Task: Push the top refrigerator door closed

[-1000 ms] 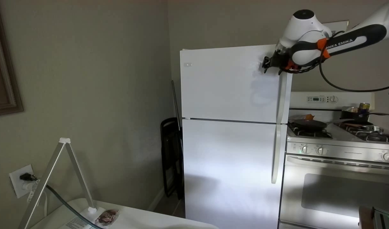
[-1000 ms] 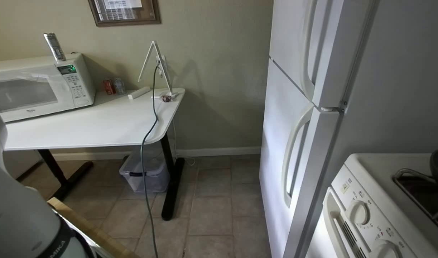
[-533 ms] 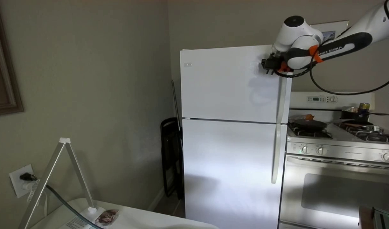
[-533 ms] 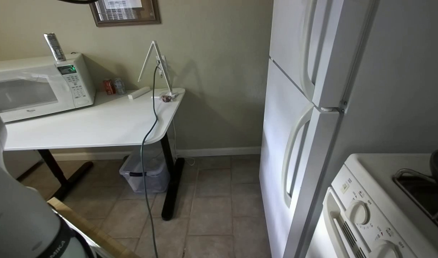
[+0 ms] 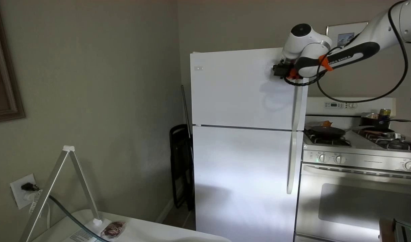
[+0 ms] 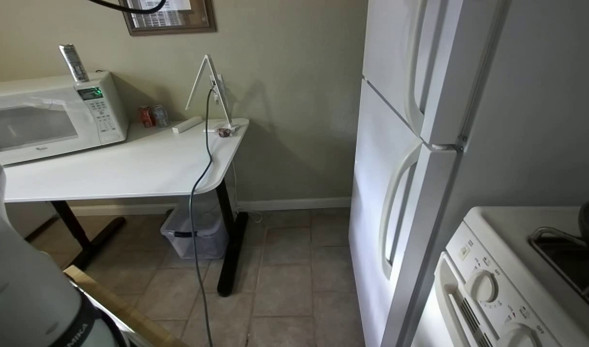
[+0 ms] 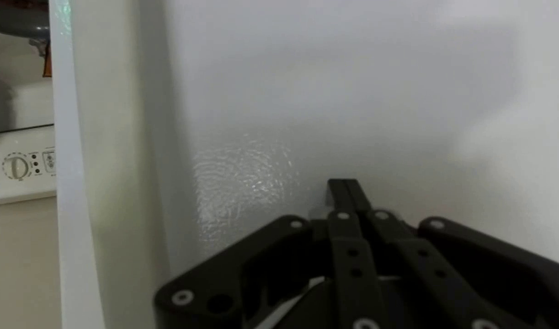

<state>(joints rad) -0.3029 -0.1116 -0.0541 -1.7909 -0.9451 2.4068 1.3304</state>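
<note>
The white top refrigerator door (image 5: 239, 92) faces the room and stands in line with the taller lower door (image 5: 242, 174) under it. Both exterior views show this, and no gap is visible along the side edge of the top refrigerator door (image 6: 388, 48). Its long vertical handle (image 7: 114, 151) runs left of my gripper (image 7: 350, 183) in the wrist view. The gripper is shut, its two black fingertips pressed together with nothing between them. They point at the upper part of the door face, near the handle side; whether they touch it I cannot tell.
A stove (image 5: 360, 144) with pans stands beside the refrigerator. From the arm hangs a looped black cable (image 5: 406, 50). A white table (image 6: 106, 178) carries a microwave (image 6: 32, 120); a folded black chair (image 5: 179, 161) leans in the corner.
The gripper has gone from open to shut. In an exterior view the arm has shifted left and slightly down across the door's upper part. Both refrigerator doors look unmoved.
</note>
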